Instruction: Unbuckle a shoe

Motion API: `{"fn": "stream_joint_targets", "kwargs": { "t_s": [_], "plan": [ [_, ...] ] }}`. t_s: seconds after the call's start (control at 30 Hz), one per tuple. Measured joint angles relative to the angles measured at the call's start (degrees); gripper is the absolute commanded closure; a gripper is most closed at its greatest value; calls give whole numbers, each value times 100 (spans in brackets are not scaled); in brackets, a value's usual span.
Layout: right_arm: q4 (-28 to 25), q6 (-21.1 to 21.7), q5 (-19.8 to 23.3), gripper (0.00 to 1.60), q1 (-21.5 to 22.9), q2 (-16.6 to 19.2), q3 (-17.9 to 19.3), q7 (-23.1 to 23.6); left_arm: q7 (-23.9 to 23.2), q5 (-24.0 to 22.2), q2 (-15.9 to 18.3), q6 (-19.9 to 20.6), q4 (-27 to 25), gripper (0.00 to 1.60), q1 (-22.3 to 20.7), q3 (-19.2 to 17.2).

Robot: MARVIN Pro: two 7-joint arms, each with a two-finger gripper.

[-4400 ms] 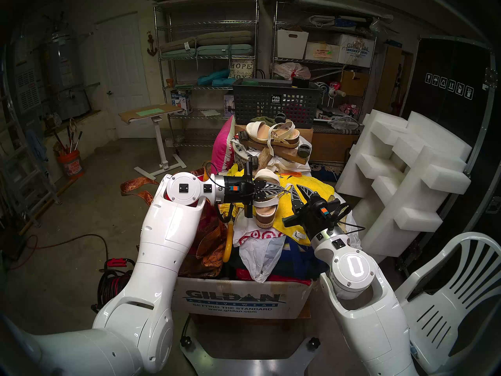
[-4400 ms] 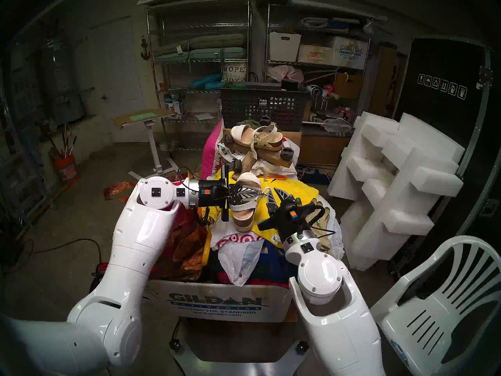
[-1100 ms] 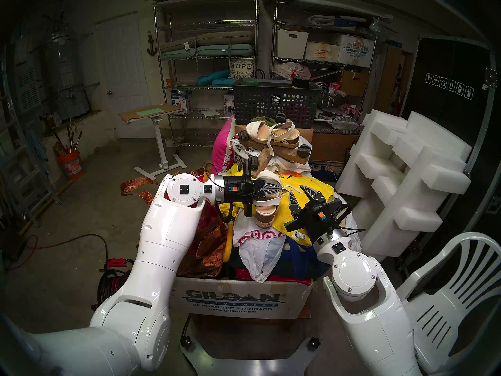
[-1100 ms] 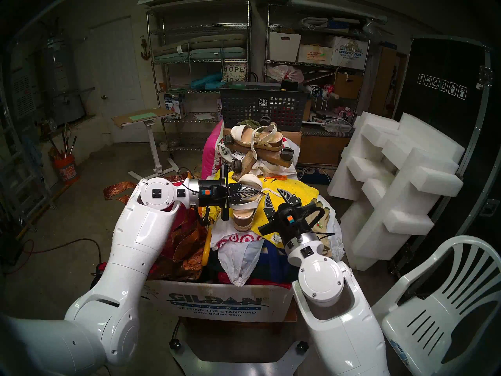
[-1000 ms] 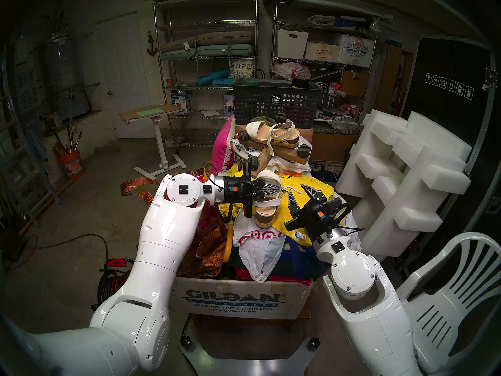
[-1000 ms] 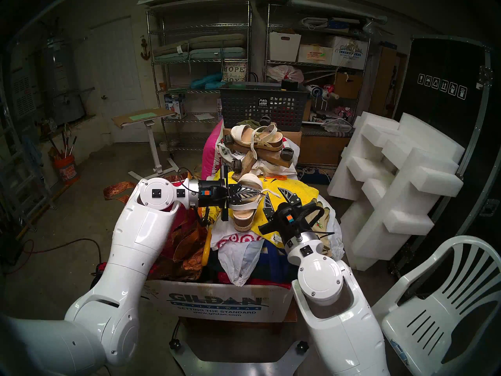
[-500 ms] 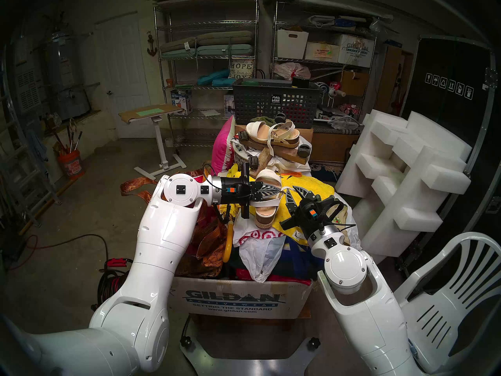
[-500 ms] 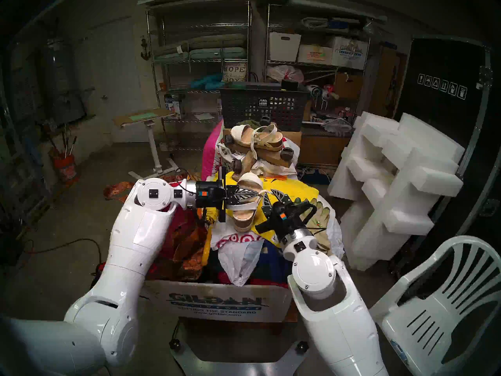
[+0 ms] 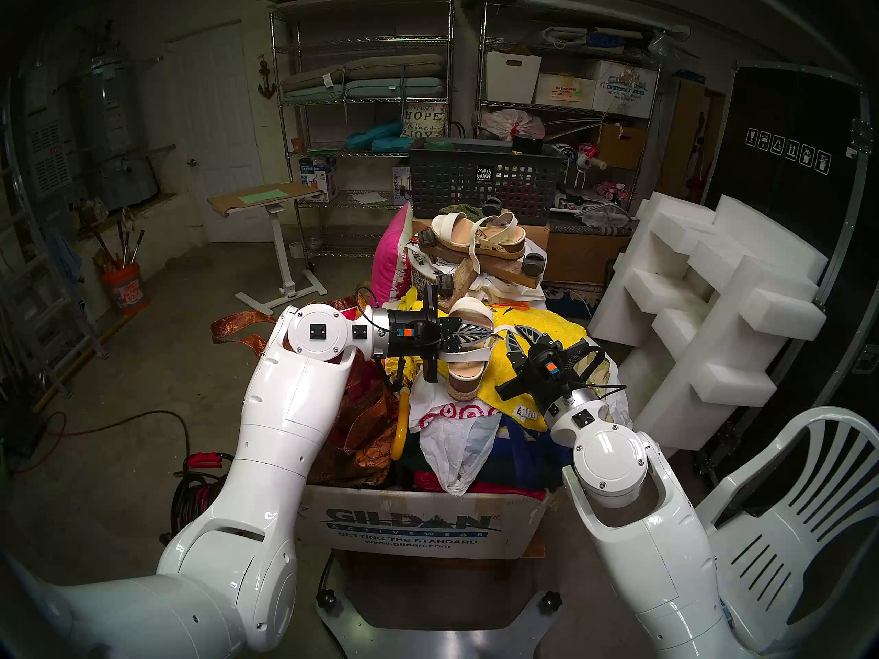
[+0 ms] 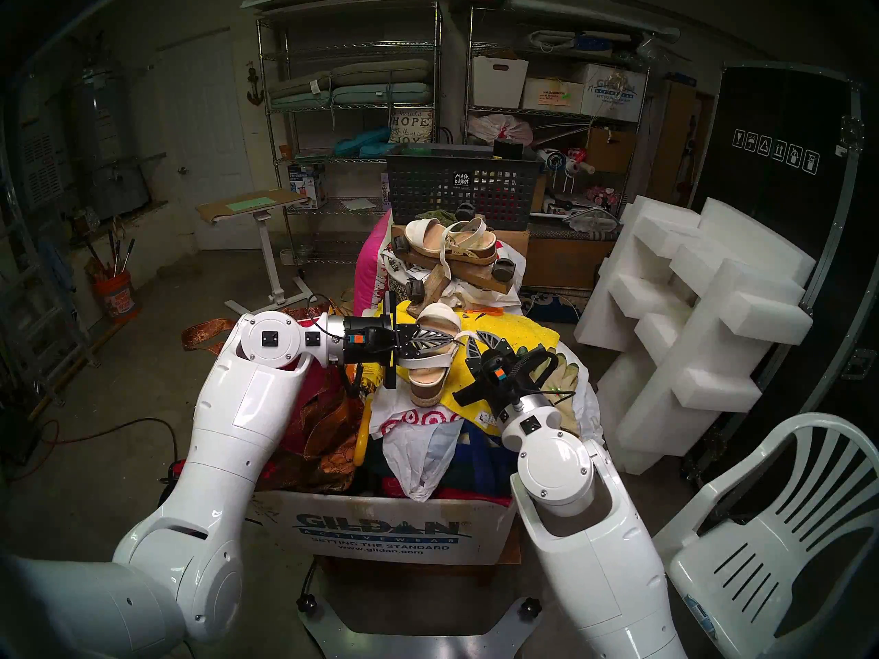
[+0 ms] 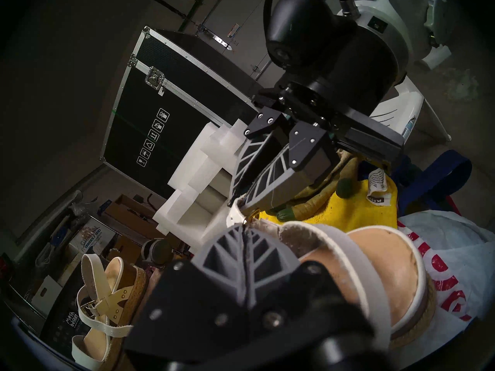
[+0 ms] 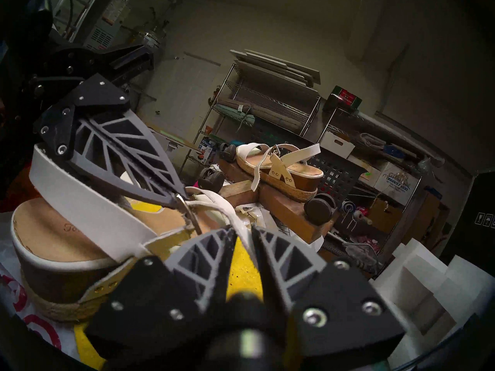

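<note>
The left arm reaches level across the pile, its left gripper clamped on the ankle strap by the buckle of the shoe, whose heel rests on the white plastic bag. The right arm points forward at it (wrist rolled), its right gripper with fingers a narrow gap apart around the loose strap end, not visibly pinching it.

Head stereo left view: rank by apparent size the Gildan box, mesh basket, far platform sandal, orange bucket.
1. Gildan box
2. mesh basket
3. far platform sandal
4. orange bucket

The box is nearest the camera, so its lead may be partly perspective.
</note>
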Motion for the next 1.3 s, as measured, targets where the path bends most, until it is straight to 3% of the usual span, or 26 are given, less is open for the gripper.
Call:
{"fn": "stream_joint_targets", "kwargs": {
  "t_s": [0.07, 0.1, 0.13, 0.17, 0.2, 0.3, 1.3],
  "plan": [
    [14, -23, 14, 160, 5, -8, 12, 14, 1, 7, -2, 2, 2, 160, -6, 9],
    [15, -29, 19, 160, 7, -11, 16, 14, 2, 9, -3, 4, 2, 131, -8, 10],
    [16, -44, 31, 160, 9, -18, 24, 14, 3, 16, -6, 8, 2, 131, -9, 11],
    [16, -49, 34, 160, 9, -20, 26, 13, 3, 17, -6, 9, 2, 102, -9, 11],
    [16, -61, 44, 160, 9, -26, 30, 8, 9, 24, -9, 10, 2, 94, -9, 11],
    [10, -83, 59, 160, 9, -39, 35, -6, 38, 42, -20, 9, 2, 89, -8, 10],
    [-323, -172, 39, 160, -85, -72, -64, -208, 129, 170, -34, -49, -105, 97, 75, -92]
  ]
}}
